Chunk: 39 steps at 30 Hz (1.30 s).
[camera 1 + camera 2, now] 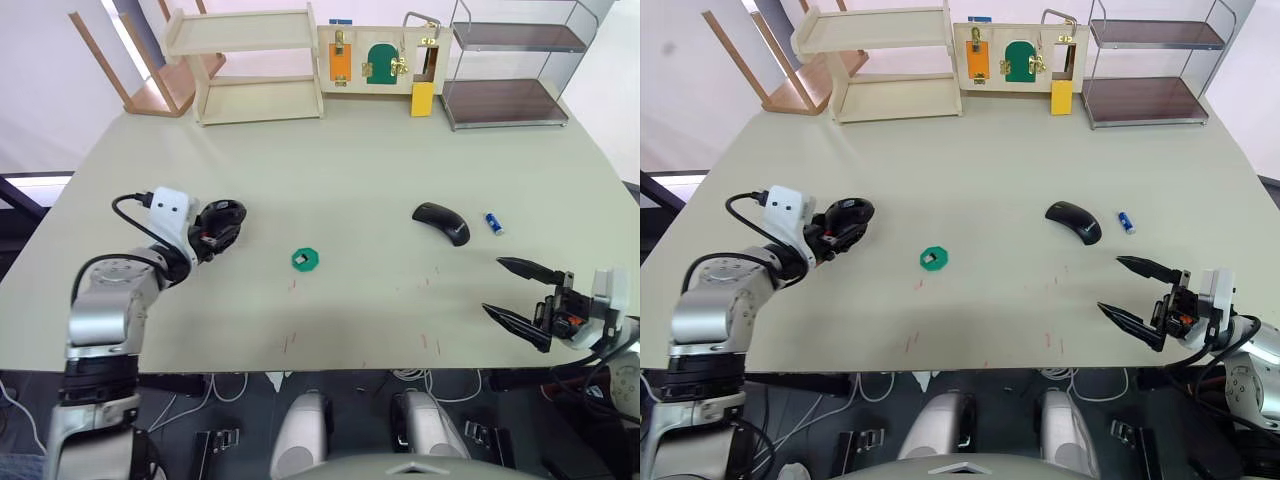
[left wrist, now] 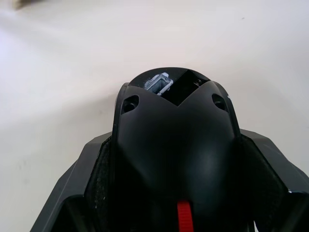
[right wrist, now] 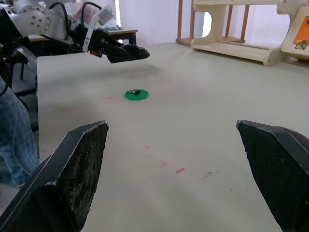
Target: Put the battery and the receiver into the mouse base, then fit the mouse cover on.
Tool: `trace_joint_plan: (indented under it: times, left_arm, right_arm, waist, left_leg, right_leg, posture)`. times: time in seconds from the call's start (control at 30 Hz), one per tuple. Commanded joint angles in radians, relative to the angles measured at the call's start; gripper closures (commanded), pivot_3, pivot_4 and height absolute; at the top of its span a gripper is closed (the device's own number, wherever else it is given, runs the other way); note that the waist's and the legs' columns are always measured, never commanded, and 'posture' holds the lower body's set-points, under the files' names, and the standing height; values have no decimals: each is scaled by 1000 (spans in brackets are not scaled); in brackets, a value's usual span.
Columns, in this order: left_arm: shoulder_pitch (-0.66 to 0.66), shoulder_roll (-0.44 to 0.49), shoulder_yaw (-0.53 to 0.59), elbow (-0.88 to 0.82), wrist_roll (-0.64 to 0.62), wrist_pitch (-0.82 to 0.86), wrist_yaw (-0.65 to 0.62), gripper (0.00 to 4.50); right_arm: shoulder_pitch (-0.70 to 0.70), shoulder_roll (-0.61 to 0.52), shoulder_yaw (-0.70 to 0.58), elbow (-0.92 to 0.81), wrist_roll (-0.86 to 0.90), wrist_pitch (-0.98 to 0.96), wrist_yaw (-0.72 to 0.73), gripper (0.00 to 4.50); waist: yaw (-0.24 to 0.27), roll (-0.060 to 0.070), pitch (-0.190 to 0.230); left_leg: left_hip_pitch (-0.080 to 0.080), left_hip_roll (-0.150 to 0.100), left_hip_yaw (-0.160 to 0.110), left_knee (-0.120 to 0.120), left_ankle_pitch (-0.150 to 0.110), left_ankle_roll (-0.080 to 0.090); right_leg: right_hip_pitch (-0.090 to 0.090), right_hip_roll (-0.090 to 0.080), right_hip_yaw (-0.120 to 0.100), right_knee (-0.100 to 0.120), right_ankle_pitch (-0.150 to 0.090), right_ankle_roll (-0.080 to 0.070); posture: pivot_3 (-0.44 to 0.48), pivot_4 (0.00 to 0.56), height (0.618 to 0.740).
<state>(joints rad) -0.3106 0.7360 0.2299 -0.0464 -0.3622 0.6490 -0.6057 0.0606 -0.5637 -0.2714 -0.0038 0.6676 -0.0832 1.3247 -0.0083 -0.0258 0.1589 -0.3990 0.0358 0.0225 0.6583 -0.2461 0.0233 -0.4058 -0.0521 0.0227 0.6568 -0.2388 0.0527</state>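
Beyond the spread-wide right pincer (image 1: 520, 295) lies the battery (image 1: 493, 223) — left pincer (image 1: 222, 226) grips the mouse base (image 2: 176, 145).

Robot test lab | beige table (image 1: 340, 170) | latch board (image 1: 380, 58) | wire rack (image 1: 505, 65)

The left arm bends in at the elbow over the table's left side, its left gripper (image 1: 222, 226) clamped around the mouse base (image 2: 176, 145), fingers pressing both flanks. The right arm reaches in low from the table's right near corner, and its right gripper (image 1: 520, 294) hangs with fingers spread wide, holding nothing.
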Motion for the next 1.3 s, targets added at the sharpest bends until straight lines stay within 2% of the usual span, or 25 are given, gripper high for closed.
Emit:
trace_joint_plan:
  times: [0.03, 0.17, 0.33, 0.53, 0.87, 1.07, 1.3]
  left_arm:
    - [-47, 59, 10, -93, -59, -13, -114, 1581]
    - [-100, 111, -75, -171, -103, 15, -253, 1581]
    - [-157, 131, -201, -227, -108, 29, -361, 1581]
    - [-224, 96, -332, -240, -98, 37, -430, 1581]
    - [-290, 54, -525, -188, 3, -58, -560, 1581]
    - [-279, -4, -633, -179, 84, -85, -564, 1581]
    - [-258, -80, -696, -150, 153, -107, -521, 1581]
  right_arm:
    - [-9, -3, -9, -23, 10, -3, 4, 0]
    - [-18, -7, -10, -24, 17, 4, 8, 0]
    - [-23, -17, -14, -30, 21, 10, 23, 0]
    - [-32, -64, -20, -10, 26, 16, 98, 0]
    - [-63, -124, -6, 14, 34, 43, 228, 0]
    - [-87, -123, -6, 51, 26, 34, 262, 0]
    - [-78, -111, -12, 69, 22, 18, 278, 0]
  waist:
    - [2, 0, 0]
    - [1, 0, 0]
    - [0, 1, 1]
    - [-3, 1, 2]
    - [-2, 1, 2]
    - [-2, 1, 2]
    - [-1, 1, 3]
  left_leg:
    - [0, 0, 0, 0, 0, 0]
    - [0, 0, 0, 0, 0, 0]
    - [0, 0, 2, 0, 0, 0]
    - [0, 1, 5, 0, 0, 0]
    - [0, 1, 6, 2, 0, 0]
    - [-1, 1, 6, 3, 0, 0]
    - [-1, 1, 5, 5, 0, 0]
  right_leg:
    - [0, 0, 0, 0, 0, 0]
    - [0, 0, 0, 0, 0, 0]
    - [0, 1, 1, 0, 0, 0]
    - [0, 3, 1, 0, 0, 0]
    - [0, 3, 1, 0, 0, 0]
    - [0, 4, 2, 0, 0, 0]
    - [0, 4, 2, 1, 0, 0]
  posture:
    - [0, 150, 740]
    - [0, 150, 740]
    - [0, 150, 740]
    - [0, 150, 740]
    - [0, 150, 740]
    - [0, 150, 740]
    - [0, 150, 740]
